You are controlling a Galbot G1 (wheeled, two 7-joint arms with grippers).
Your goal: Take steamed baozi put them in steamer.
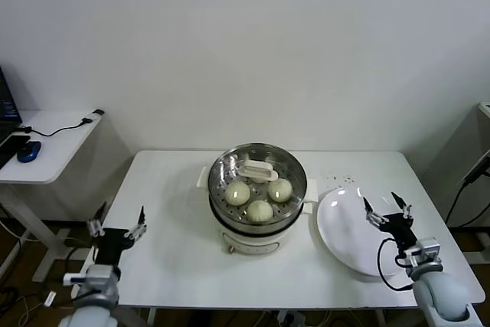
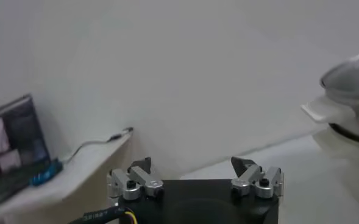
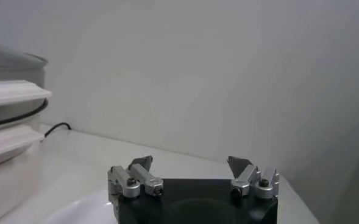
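The steel steamer stands on its white base at the table's middle, with the glass lid and its white handle on top. Three cream-white baozi show through the lid: one at the left, one at the front, one at the right. A fourth is hidden under the handle or out of view. My left gripper is open and empty at the table's left edge. My right gripper is open and empty over the white plate. The steamer's edge shows in the left wrist view and the right wrist view.
The white plate lies bare to the right of the steamer. A side desk with a laptop, a blue mouse and a cable stands far left. The white wall is behind the table.
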